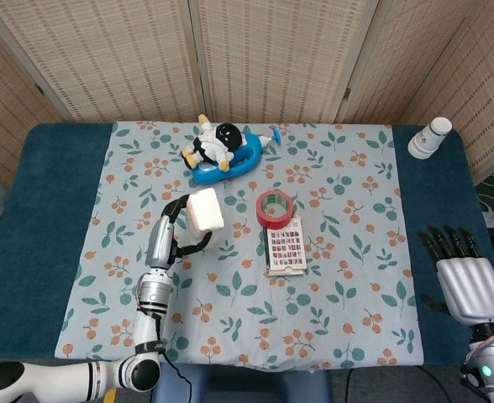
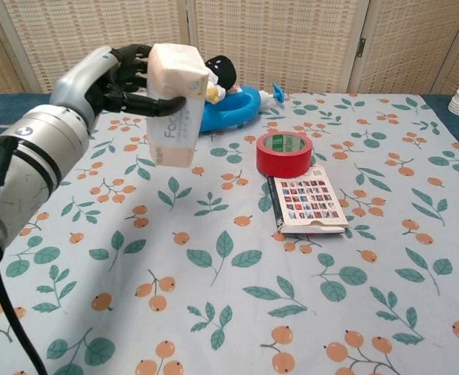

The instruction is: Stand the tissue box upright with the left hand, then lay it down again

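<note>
Bare cloth lies below the raised tissue box (image 2: 175, 105); tape roll (image 2: 283, 153), booklet (image 2: 307, 201) and, seemingly close behind, toy boat (image 2: 222, 109) crowd its right.

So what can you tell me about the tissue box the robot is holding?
The tissue box is a pale, soft-looking pack with grey lettering on its side. The left hand grips it near the top. It stands on end, lifted off the flowery tablecloth, in front of the blue toy.

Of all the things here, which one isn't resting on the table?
The tissue box. The left hand grips it in the air, while the red tape roll, booklet and toy lie on the cloth.
</note>
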### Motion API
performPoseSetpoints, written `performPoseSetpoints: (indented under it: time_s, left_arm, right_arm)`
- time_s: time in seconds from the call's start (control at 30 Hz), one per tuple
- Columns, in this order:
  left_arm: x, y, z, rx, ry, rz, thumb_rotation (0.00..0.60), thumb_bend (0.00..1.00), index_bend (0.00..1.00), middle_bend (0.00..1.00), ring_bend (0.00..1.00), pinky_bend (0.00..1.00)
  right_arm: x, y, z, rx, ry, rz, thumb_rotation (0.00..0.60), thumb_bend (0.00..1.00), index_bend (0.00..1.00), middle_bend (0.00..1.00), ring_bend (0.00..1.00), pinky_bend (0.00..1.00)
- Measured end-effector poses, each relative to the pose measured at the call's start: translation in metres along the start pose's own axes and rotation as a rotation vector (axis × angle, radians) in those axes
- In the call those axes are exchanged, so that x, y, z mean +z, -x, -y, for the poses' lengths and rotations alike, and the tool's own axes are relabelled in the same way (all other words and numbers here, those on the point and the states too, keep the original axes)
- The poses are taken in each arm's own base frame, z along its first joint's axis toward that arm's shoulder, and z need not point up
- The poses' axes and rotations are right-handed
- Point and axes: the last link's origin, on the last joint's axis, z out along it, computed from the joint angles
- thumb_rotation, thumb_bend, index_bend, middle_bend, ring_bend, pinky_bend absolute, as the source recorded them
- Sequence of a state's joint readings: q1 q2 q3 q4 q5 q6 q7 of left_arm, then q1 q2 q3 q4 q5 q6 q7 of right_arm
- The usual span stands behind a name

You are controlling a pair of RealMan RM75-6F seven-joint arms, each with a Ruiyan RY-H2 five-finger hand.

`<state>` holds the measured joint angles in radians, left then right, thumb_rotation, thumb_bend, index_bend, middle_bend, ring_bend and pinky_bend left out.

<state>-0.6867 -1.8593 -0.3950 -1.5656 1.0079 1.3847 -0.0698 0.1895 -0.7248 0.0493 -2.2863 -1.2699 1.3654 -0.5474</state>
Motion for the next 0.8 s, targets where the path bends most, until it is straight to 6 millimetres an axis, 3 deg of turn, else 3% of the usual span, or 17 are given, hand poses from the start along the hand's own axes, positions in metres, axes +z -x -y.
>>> performPoseSetpoints:
  time_s: [0.2,0.43,0.8]
  left_arm:
    - [-0.003,-0.013,0.034,-0.076,-0.046,-0.072,0.600,0.28,0.35,0.43,0.17,0.08]
    - [-0.015,-0.010,0.067,-0.036,-0.070,-0.062,0.600,0.27,0.33,0.40,0.15,0.08]
    - [-0.018,-0.004,0.086,-0.040,-0.079,-0.057,0.600,0.25,0.31,0.38,0.13,0.08]
  right_arm:
    - [0.000,0.002,0.001,-0.004,-0.001,0.005,0.600,0.11,0.11,0.06,0.00,0.03]
    - [0.001,0.005,0.003,-0.009,-0.007,0.021,0.600,0.12,0.11,0.06,0.00,0.03]
    - [0.002,0.006,0.003,-0.010,-0.002,0.024,0.600,0.12,0.11,0.06,0.00,0.03]
